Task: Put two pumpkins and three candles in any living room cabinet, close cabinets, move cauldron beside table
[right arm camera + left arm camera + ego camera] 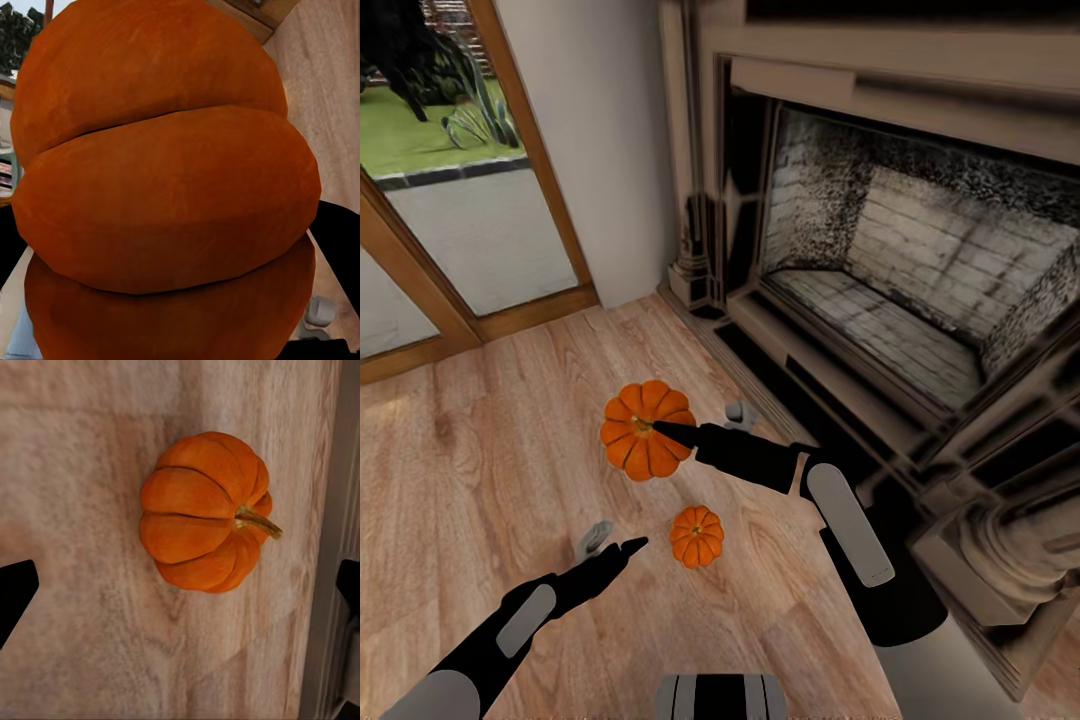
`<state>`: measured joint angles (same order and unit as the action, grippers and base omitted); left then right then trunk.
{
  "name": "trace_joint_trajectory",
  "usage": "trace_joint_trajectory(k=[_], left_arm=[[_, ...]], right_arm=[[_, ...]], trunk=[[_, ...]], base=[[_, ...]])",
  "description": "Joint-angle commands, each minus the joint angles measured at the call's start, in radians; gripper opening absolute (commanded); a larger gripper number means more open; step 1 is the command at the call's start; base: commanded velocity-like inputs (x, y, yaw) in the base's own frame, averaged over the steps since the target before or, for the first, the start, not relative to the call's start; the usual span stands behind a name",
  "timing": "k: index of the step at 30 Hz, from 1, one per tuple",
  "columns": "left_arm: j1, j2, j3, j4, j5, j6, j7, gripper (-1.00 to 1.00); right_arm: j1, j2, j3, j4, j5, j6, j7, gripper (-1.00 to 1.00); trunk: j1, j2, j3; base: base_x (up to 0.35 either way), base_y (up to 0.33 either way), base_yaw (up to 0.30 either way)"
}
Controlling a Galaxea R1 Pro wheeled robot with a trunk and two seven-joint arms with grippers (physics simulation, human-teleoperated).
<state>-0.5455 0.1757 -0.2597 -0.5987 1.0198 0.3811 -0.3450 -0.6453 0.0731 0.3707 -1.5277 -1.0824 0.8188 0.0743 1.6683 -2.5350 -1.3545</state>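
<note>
place: home living room, simulator render
floor: light wood planks [480, 470], running wall to wall
fireplace: large stone surround [920, 290] with a brick-lined firebox, pale bricks sooted dark near the top (mantel edge cut off at the frame top)
door: wood-framed glazed door [470, 200] at left, reaching down to the floor
outside: lawn [410, 130] and paving seen through the glass
decor: two orange pumpkins [647, 428], one sitting on the floor, the larger one held in the right gripper, seasonal household ornaments
</note>
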Motion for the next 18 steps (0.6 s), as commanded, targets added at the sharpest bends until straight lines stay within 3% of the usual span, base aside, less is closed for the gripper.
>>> trace_joint_trajectory(k=[1, 4, 10, 18], left_arm=[[-0.001, 0.001, -0.004, -0.002, 0.008, 0.0, 0.0, 1.0], [-0.001, -0.002, -0.004, -0.004, 0.008, -0.012, 0.015, 1.0], [-0.002, -0.029, -0.004, -0.047, 0.008, -0.022, 0.15, 1.0], [-0.002, -0.036, -0.004, -0.061, 0.008, -0.022, 0.18, 1.0]], right_arm=[[0.0, -0.001, -0.001, 0.0, 0.004, 0.002, 0.011, -1.0], [0.0, -0.002, -0.002, 0.0, 0.004, 0.001, 0.019, -1.0], [0.0, -0.003, -0.003, -0.003, 0.004, 0.002, 0.024, -1.0], [0.0, -0.003, -0.003, -0.009, 0.004, 0.002, 0.025, -1.0]], trunk=[[0.0, -0.001, -0.005], [0.002, -0.001, -0.016], [0.004, -0.003, -0.039], [0.008, -0.005, -0.07]], base=[[0.0, 0.0, 0.0], [0.0, 0.0, 0.0], [0.0, 0.0, 0.0], [0.0, 0.0, 0.0]])
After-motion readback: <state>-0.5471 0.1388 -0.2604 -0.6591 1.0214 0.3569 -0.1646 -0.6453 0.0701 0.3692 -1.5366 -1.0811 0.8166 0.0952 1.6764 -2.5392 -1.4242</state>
